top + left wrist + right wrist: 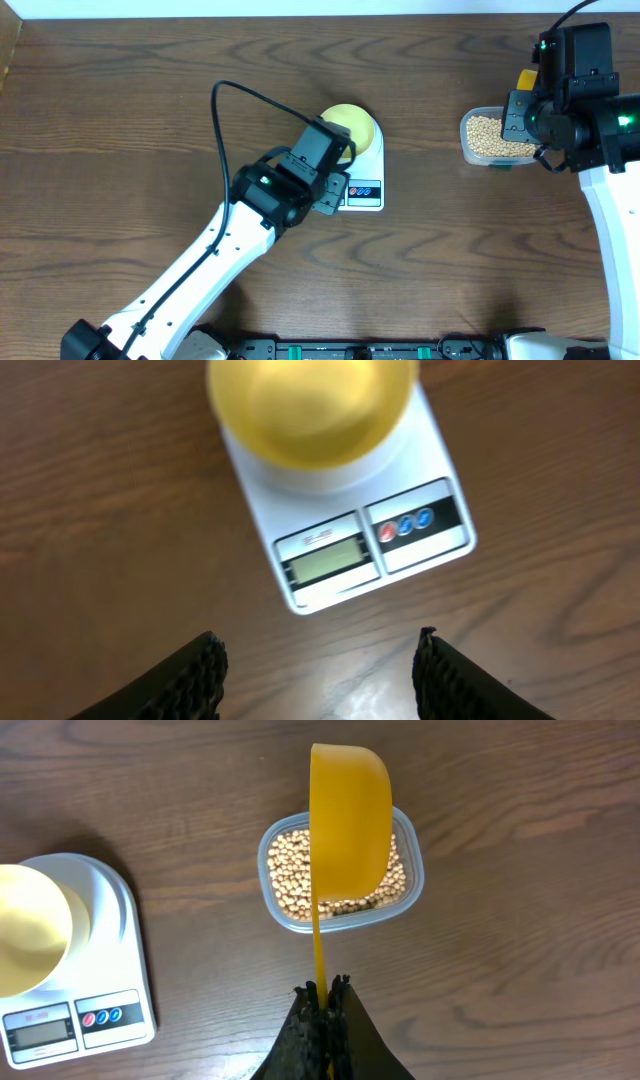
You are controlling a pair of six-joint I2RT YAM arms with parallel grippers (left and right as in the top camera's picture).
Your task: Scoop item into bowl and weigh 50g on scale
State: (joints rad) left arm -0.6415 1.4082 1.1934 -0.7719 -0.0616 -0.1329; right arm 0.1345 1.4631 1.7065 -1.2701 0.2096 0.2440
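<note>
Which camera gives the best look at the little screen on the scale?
The left wrist view: the screen sits near the middle, large and unobstructed. The right wrist view shows it tiny in a corner; overhead, the left arm hides it.

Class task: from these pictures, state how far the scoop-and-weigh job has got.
Done: the bowl sits on the scale, looking empty. In hand: the right pincer grips the yellow spoon above the tub of beans. Left: scooping beans into the bowl and weighing.
</note>
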